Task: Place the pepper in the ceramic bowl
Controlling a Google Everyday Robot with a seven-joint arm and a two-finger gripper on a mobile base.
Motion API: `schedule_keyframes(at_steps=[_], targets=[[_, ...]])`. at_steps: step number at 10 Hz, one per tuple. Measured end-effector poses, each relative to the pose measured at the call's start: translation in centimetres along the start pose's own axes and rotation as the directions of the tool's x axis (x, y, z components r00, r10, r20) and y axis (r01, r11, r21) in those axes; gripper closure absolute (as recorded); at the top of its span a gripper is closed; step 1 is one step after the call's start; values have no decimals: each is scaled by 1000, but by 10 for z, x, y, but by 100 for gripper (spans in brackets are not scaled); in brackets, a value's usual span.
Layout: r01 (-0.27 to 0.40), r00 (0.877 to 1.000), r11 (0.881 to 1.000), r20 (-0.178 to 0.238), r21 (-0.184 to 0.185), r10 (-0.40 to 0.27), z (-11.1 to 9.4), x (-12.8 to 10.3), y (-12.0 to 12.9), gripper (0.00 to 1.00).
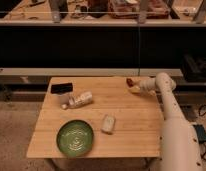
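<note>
pepper: small dark red pepper (130, 81) at the far right side of the table (141, 127), near the back edge, low at the tabletop; not in the bowl
ceramic bowl: green ceramic bowl (75, 137) at the front left of the table, upright, nothing inside it
gripper: gripper (135, 90) reaches in from the right, its tip just beside the pepper, on the near side of it
grip state: cannot tell if it is wide, narrow or closed on the pepper; contact also unclear
arm: white arm (168, 102) comes up along the right table edge and bends left to the pepper
other items: whitish bottle (79, 100) lying on its side at left, dark flat object (61, 88) behind it, pale block (109, 124) just right of the bowl
pepper to bowl: well apart, diagonally across the table, block and bottle roughly between
done: reach to the pepper looks complete
left: secure grasp, lift, carry across to front left, release over the bowl
progress: early, judged as the pick stage
</note>
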Motion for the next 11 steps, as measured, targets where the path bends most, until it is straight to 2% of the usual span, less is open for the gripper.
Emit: schedule_keyframes(at_steps=[1,3,4,5,6,7,8,9,10,11], targets=[[11,1000,999,21,-30,-11,1,-6,9,78],[37,999,996,26,-77,-35,1,-2,24,95],[63,998,992,25,-109,-60,4,1,36,100],[102,995,982,24,-157,-99,5,2,53,100],[165,986,962,31,-217,-162,2,-1,77,100],[258,966,923,65,-285,-250,-10,-11,108,100],[332,943,888,105,-318,-315,-23,-26,130,100],[417,909,835,162,-360,-385,-44,-43,162,100],[529,848,751,256,-394,-463,-78,-70,207,100],[608,793,675,341,-417,-504,-111,-92,247,100]])
